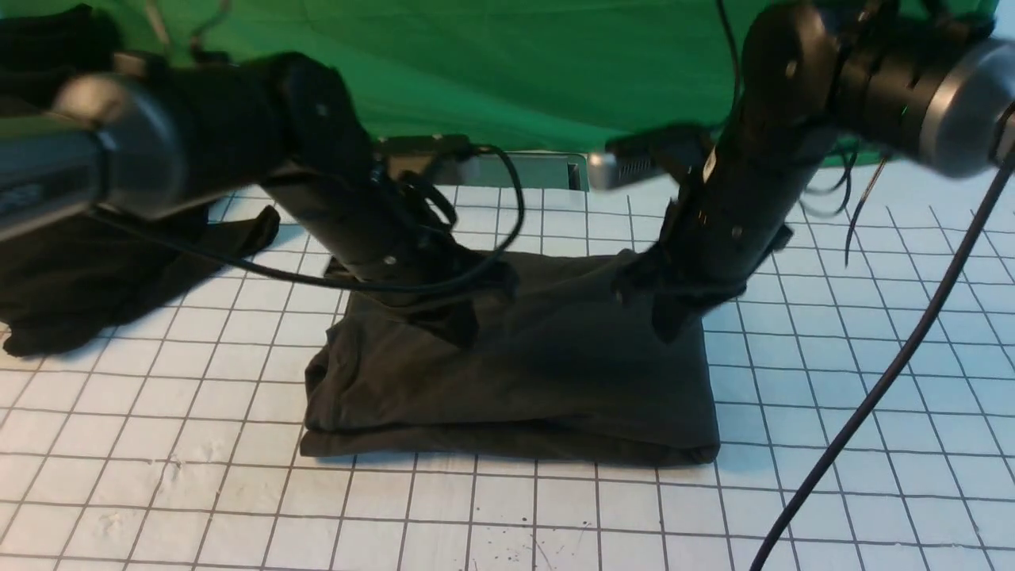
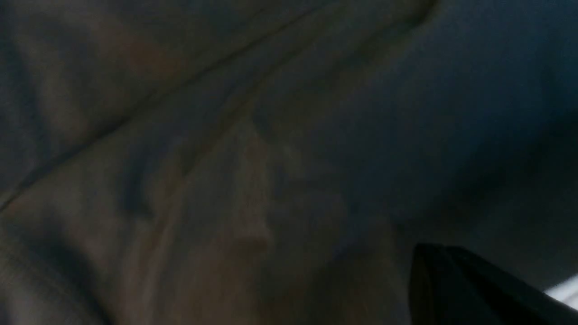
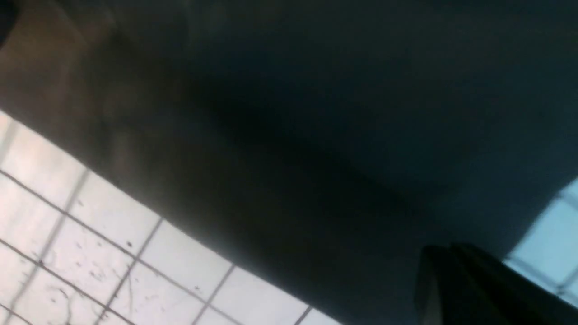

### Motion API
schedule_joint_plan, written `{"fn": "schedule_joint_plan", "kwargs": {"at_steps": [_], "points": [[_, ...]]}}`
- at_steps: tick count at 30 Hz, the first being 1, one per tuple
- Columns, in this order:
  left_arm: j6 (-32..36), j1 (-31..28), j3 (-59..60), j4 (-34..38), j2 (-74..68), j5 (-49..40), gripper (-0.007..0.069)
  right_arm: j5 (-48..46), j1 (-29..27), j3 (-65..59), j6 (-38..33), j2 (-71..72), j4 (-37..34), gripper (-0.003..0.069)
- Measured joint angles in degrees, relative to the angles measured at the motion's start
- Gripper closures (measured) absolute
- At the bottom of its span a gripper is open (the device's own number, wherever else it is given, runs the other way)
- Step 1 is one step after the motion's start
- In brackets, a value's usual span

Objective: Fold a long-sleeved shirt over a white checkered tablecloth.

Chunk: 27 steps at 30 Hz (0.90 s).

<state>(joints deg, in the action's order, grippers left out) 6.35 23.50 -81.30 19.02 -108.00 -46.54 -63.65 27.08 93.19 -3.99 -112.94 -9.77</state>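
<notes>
The dark long-sleeved shirt [image 1: 587,373] lies on the white checkered tablecloth [image 1: 507,515] as a broad, low bundle, its outline near rectangular, so most of the folding is probably done. Its upper layer falls slightly short of the layer beneath along the near edge. The left hand [image 1: 464,329] is closed over the shirt's left part, the right hand [image 1: 670,321] closed over its right part; both are blurred, and I cannot tell whether either touches or pinches cloth. Spacing them apart like this would suit pressing or smoothing the fold evenly. Another black garment [image 1: 71,277] lies off to the left.
</notes>
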Motion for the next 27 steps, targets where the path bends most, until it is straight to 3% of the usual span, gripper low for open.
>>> {"fn": "schedule_joint_plan", "kwargs": {"at_steps": [10,15,19,23,27], "points": [[-1.66,-3.56,-0.55,-5.42,-7.53,-0.74,0.0627,10.22,-0.57,-15.82,0.0,-0.32,0.49,0.0659],[-1.4,-4.2,-0.67,-6.73,-7.15,-2.62,0.0627,12.32,-3.01,-18.14,-0.03,0.9,-2.24,0.0659],[-1.29,-4.25,-0.62,-8.41,-4.21,-3.3,0.0627,11.77,-4.4,-18.96,-0.03,3.8,-0.39,0.0659],[-1.29,-4.41,-0.73,-5.5,-0.13,-0.43,0.0627,11.51,-4.64,-19.15,-0.31,8.3,-1.31,0.0659],[0.19,-4.14,-2.15,1.1,1.23,0.16,0.0627,11.51,-4.64,-19.04,-3.84,10.29,-7.13,0.0659]]}}
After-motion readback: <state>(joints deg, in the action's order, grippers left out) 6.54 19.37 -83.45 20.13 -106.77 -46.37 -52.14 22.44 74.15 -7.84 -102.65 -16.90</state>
